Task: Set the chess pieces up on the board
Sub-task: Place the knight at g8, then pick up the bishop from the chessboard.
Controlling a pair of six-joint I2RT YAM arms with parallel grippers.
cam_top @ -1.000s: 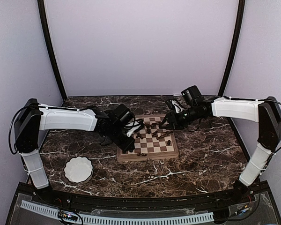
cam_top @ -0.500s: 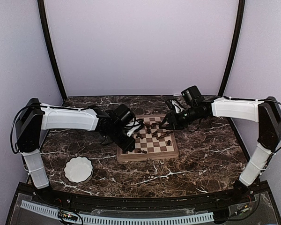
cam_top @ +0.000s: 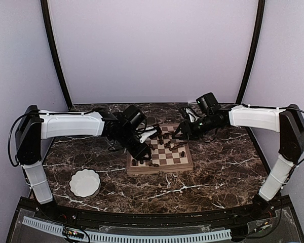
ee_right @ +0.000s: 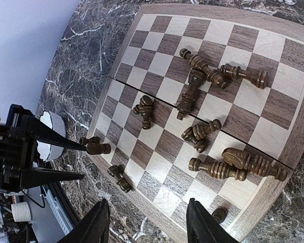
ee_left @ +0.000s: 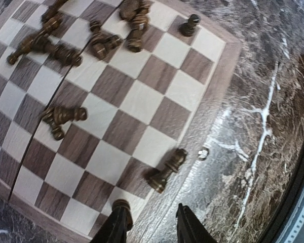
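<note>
board [cam_top: 167, 169] mid-table, chess pieces [ee_right: 192, 88] mostly lying in heap mid-board. left gripper [ee_left: 151, 215] part open, holding nothing, one finger right beside chessman [ee_left: 121, 204] at near-left corner. sloppy retreat probably clips it off the rim. right gripper [ee_right: 147, 202] part open, empty, over the board.

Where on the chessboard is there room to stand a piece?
Bare: in the right wrist view, the edge rows of the tan-and-brown checked wooden chessboard above the heap of dark chess pieces; in the left wrist view, squares between the upright dark pawn and the fallen edge piece. Crowded: the middle.
</note>
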